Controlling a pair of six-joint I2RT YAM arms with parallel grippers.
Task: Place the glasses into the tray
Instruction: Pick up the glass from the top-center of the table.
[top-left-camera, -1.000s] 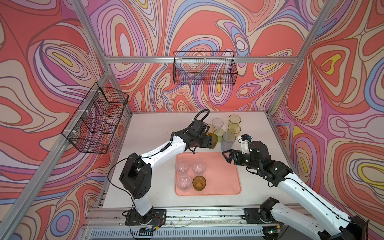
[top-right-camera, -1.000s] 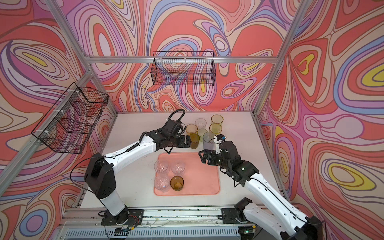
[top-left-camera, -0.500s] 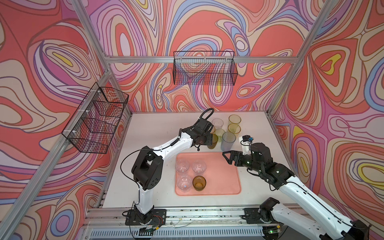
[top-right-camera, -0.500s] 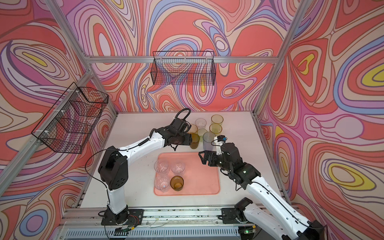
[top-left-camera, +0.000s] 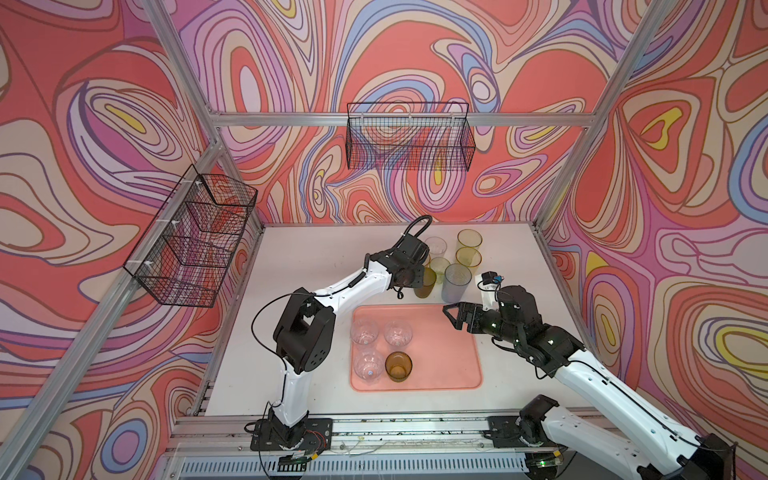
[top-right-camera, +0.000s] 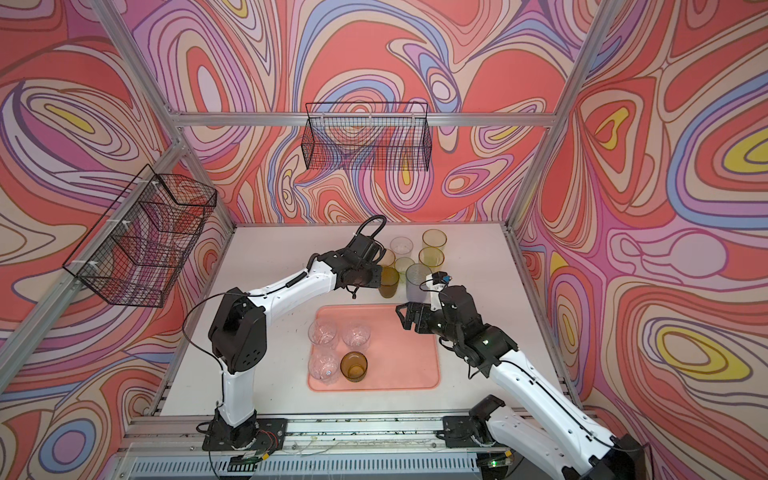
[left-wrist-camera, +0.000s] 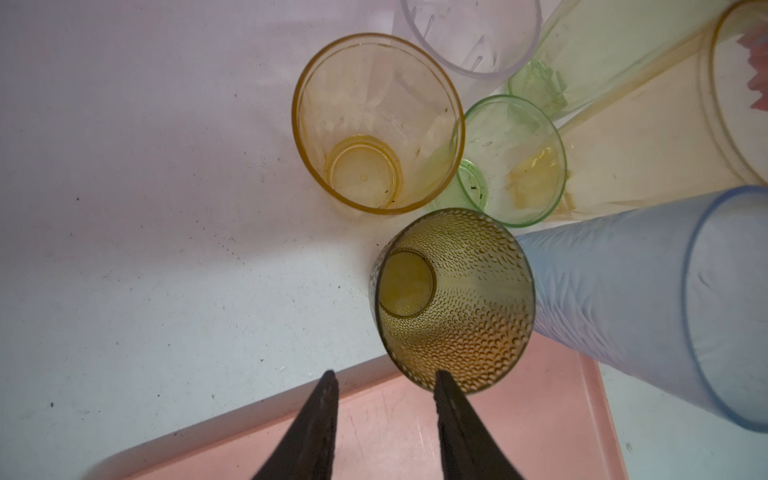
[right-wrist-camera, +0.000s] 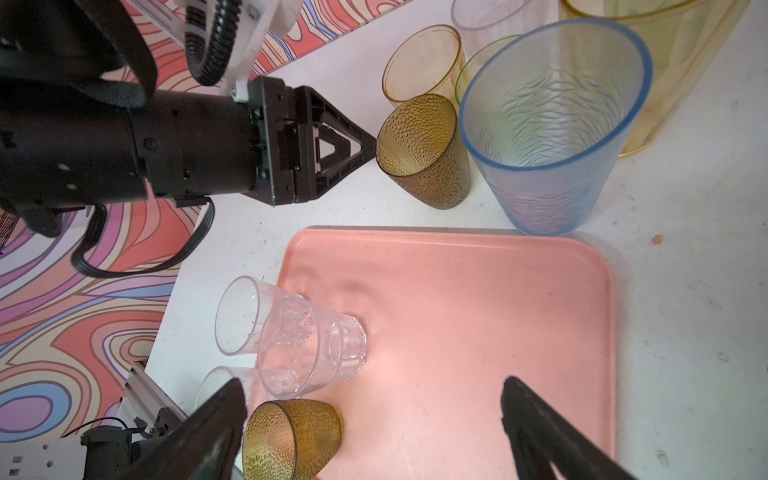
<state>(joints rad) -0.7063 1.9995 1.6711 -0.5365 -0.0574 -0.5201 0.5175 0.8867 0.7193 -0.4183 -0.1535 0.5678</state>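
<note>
Glasses (top-left-camera: 468, 257) stand in two groups in both top views, and four of the eleven are already on the tray (top-left-camera: 449, 361), the salmon-pink rectangle in the lower centre of the frame. Its right half is bare. On its left half are three short clear tumblers (top-left-camera: 364, 332) and one amber tumbler (top-left-camera: 398, 366), close together. The other seven stand on the white table (top-left-camera: 316, 257), in a tight cluster just above the upper edge of the tray, a little right of centre.

The right gripper (top-left-camera: 455, 316) hangs over the upper right part of the tray with its jaws spread wide and nothing between them. The left gripper (left-wrist-camera: 384, 374) reaches into the cluster from the left of the frame. Its jaws stand narrow, but a gap shows between them. One finger (left-wrist-camera: 449, 403) is at the rim of the olive-brown tumbler (left-wrist-camera: 453, 299), the other is outside it, and the wall is not yet pinched.

The tall blue-grey tumbler (top-left-camera: 456, 282) stands just beside this olive-brown one, on its right, and a small green tumbler (top-left-camera: 439, 264) is just above it in the frame.

I judge that the step in hand is the grasp of the olive-brown tumbler. The next move calls for a firm pinch on its wall, then a straight lift so that the neighbours are not knocked, and a short carry down to the bare part of the tray.
</note>
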